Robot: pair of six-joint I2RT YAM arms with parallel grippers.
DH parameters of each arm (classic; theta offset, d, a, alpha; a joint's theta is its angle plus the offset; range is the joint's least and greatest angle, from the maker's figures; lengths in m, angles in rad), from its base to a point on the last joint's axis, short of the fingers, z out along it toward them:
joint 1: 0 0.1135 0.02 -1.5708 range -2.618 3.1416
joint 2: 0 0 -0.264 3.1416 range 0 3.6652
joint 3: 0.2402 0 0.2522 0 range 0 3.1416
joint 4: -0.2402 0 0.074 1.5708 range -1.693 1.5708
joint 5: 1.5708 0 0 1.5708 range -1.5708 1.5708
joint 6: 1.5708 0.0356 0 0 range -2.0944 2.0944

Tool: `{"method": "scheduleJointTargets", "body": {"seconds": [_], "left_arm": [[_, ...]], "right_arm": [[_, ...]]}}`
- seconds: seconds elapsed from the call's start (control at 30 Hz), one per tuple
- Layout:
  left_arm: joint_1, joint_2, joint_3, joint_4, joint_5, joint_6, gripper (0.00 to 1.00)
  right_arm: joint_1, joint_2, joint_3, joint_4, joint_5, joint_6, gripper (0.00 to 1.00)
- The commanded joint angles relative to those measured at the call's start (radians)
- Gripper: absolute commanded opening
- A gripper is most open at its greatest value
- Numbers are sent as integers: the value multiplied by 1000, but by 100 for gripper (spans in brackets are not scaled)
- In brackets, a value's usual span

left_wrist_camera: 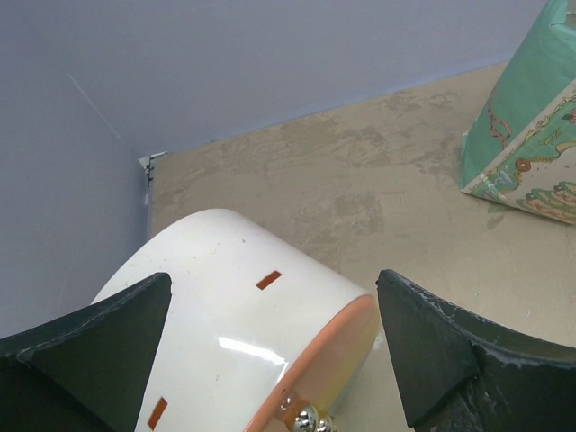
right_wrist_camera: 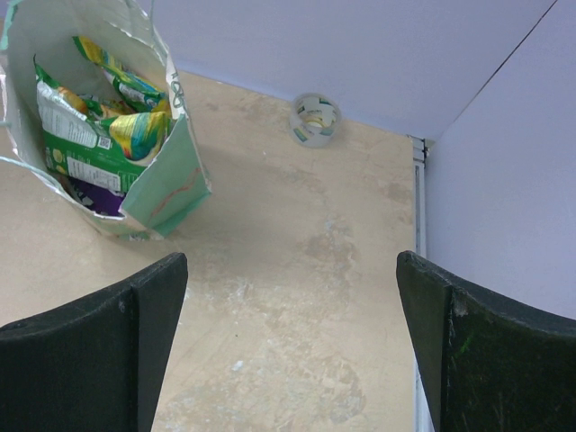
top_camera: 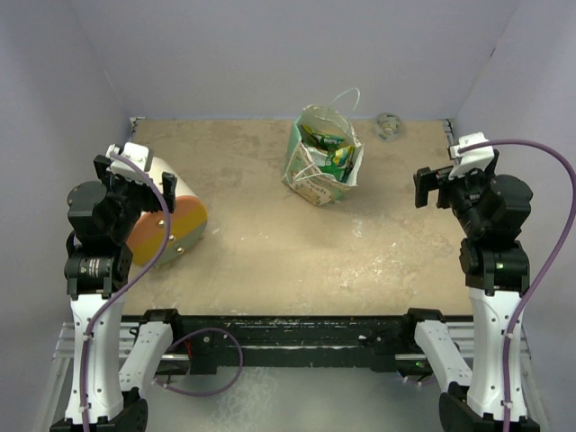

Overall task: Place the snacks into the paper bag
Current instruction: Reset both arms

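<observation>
- Two end effectors stand released with nothing between their jaws: the left end effector (top_camera: 139, 175) at the left edge of the overhead frame, the right end effector (top_camera: 433, 184) at the right edge, both well apart from the paper bag (top_camera: 301, 171).
- Directly under the left one lies a big cream cylinder-shaped object (top_camera: 175, 225) with an orange end. The left wrist view shows it between the spread fingers but not gripped. It is no part of the job.
- The middle of the surface (top_camera: 270, 243) shows no loose packet in any view.
- The paper bag stands in the upper centre of the overhead frame, leaning a little, mouth open. The snacks (top_camera: 328, 148) are inside it; the right wrist view shows green, yellow and purple packets crowded below the rim.
- At the far edge, upper right of the bag, sits a small round pale thing (top_camera: 389, 126); it is a clear roll of tape, not a snack.
- Judged from this, the packing step looks finished or nearly so.
- The next move calls for little: settle what the round thing is, and if it belongs, the right arm is the nearer one to reach back, pinch it and drop it through the open mouth without tipping the leaning bag.
</observation>
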Motion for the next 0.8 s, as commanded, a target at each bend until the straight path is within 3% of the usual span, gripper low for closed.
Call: {"method": "scheduleJointTargets", "body": {"seconds": [0.0,0.77], "left_arm": [[10,-35,-27,47,-8,-31,99],[12,-24,-86,79,30,-35,99]], "right_arm": [[-18,-30,-41,71,-36,-2,100],[-31,6,-63,100,-57,25,100]]}}
